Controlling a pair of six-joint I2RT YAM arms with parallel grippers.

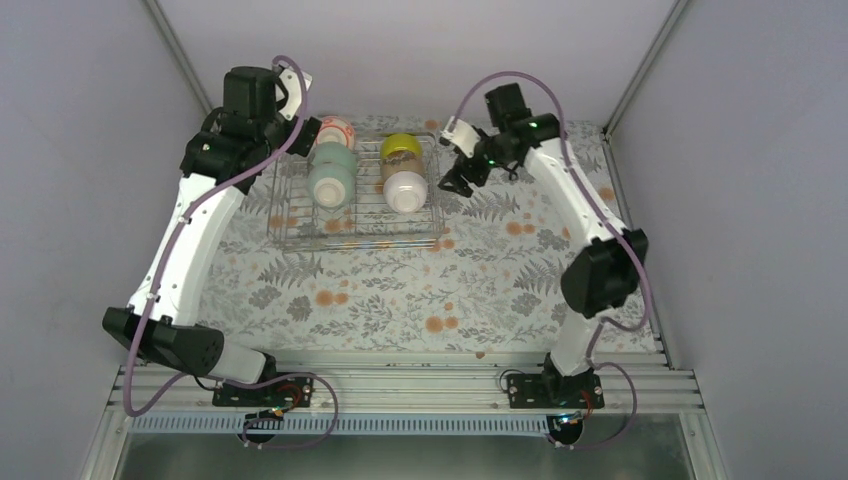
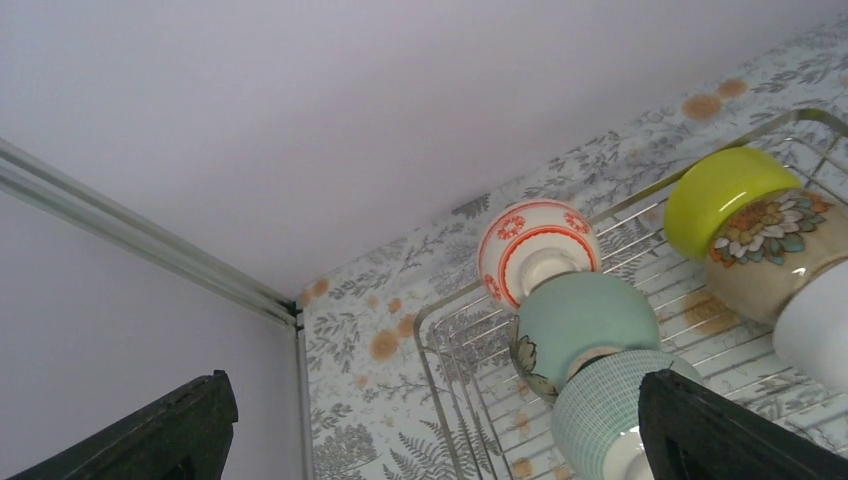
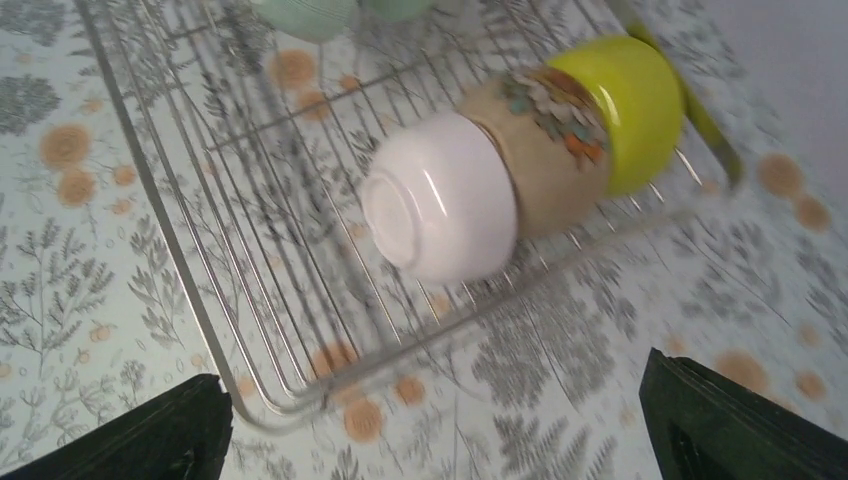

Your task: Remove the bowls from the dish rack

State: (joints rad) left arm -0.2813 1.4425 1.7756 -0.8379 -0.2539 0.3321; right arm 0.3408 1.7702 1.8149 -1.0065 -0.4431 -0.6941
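The silver wire dish rack (image 1: 355, 243) stands at the back of the table with two rows of bowls on their sides. The left row has the white bowl with orange-red pattern (image 1: 335, 130), a pale mint green bowl (image 1: 332, 160) and a mint checked bowl (image 1: 329, 187). The right row has the yellow-green bowl (image 1: 400, 146), a beige flowered bowl (image 1: 396, 166) and a plain white bowl (image 1: 405, 190). My left gripper (image 1: 306, 136) is open and empty beside the patterned bowl (image 2: 535, 255), at the rack's back left corner (image 2: 425, 330). My right gripper (image 1: 452, 181) is open and empty just right of the rack (image 3: 150, 190), near the white bowl (image 3: 440, 210).
The table has a fern-and-flower cloth (image 1: 400, 300). Grey walls close in the back and both sides; a corner post (image 2: 150, 255) stands close to the left gripper. The arm bases sit on a metal rail (image 1: 400, 385) at the near edge.
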